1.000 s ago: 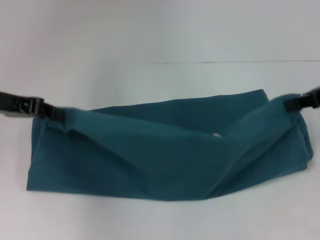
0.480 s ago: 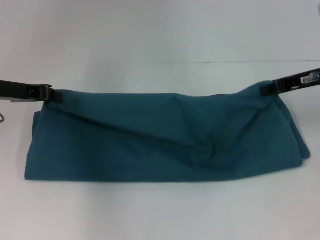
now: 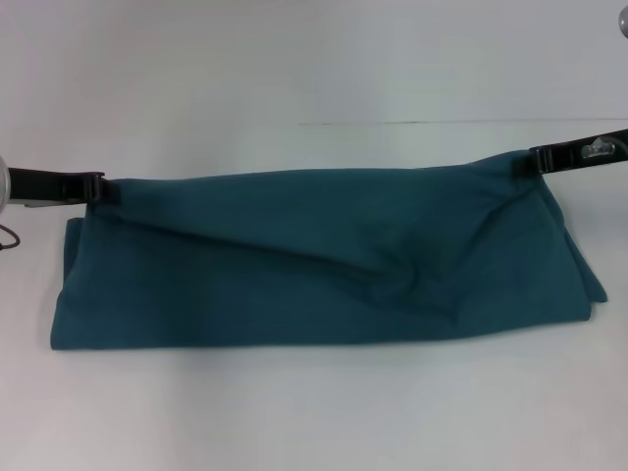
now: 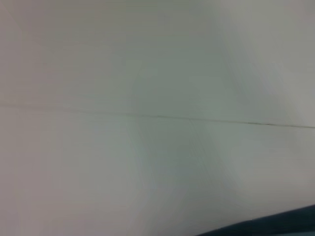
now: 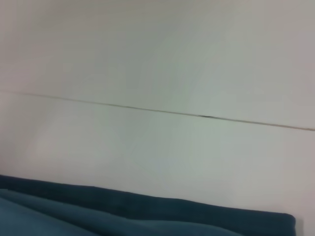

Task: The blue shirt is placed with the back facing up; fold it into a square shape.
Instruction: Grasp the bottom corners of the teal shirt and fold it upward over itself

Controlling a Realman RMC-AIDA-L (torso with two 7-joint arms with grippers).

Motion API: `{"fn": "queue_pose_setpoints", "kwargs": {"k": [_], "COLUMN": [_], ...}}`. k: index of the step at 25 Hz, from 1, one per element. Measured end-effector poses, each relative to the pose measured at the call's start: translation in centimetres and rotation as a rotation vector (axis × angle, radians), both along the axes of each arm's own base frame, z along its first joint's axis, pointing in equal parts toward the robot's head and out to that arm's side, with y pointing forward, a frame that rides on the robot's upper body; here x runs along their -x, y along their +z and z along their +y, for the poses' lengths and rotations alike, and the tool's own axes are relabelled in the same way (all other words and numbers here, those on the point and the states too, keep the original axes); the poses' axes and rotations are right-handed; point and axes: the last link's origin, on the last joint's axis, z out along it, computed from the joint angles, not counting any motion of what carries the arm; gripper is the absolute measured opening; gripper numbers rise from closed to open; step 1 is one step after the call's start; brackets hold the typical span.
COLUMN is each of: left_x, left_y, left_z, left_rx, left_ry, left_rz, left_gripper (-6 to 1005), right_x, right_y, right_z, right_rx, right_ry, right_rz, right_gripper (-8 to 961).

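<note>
Across mid-frame, the blue shirt lies banded on the white table; left gripper and right gripper pinch its upper corners.

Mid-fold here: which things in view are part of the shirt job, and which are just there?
Job:
- blue shirt, folded into a long band
- left gripper at its far left corner
- right gripper at its far right corner

Just there:
- white table

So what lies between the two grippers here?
In the head view, only the blue shirt spans between the left gripper and right gripper, each at a far corner of the folded band.
</note>
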Motion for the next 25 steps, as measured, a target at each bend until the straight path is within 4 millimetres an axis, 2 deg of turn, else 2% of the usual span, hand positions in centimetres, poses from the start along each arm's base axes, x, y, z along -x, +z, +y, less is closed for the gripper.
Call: {"fn": "queue_pose_setpoints", "kwargs": {"k": [8,19,25], "left_x": [0.5,1.0,1.9], "left_y": [-0.3,-0.7,-0.5], "left_z": [0.1,0.4,0.3], "left_rx": [-0.019,-0.049,-0.097], "left_ry": [0.014,0.024,0.048], "left_rz": [0.007,0.026,0.040], "left_gripper": [67,72,74], "right_x": [-0.6,-0.2,-0.1], "right_y": [-0.8,-1.8,-2.2], "right_z": [0.7,1.0,0.9], "right_rx": [-0.052,-0.085,-0.080], "right_ry": [-0.024,-0.016,-0.005], "right_rz": [-0.003,0.004,-0.001], "right_gripper": [79,87,92]}}
